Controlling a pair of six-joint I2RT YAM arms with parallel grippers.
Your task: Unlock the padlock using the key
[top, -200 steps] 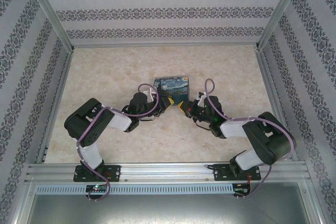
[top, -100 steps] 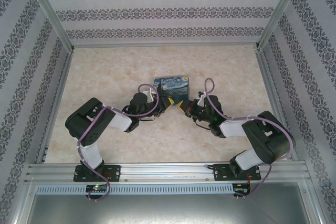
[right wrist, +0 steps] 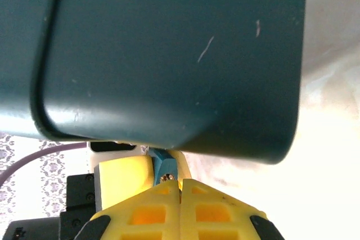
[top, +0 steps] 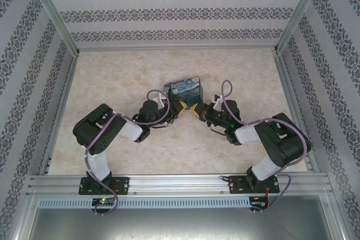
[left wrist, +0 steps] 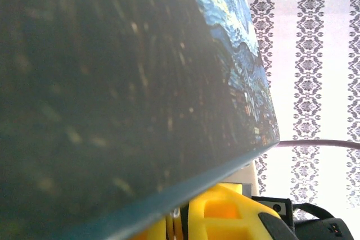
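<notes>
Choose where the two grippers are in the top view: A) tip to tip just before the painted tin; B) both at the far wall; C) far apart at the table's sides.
A: the left gripper and the right gripper nearly meet in front of the painted tin.

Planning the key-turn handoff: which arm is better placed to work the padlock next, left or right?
Right, probably. The right claw, shut, sits tip-on at the blue padlock, a silvery bit, likely the key, between them. The left claw seems clamped on the padlock beside the tin, so it steadies.
</notes>
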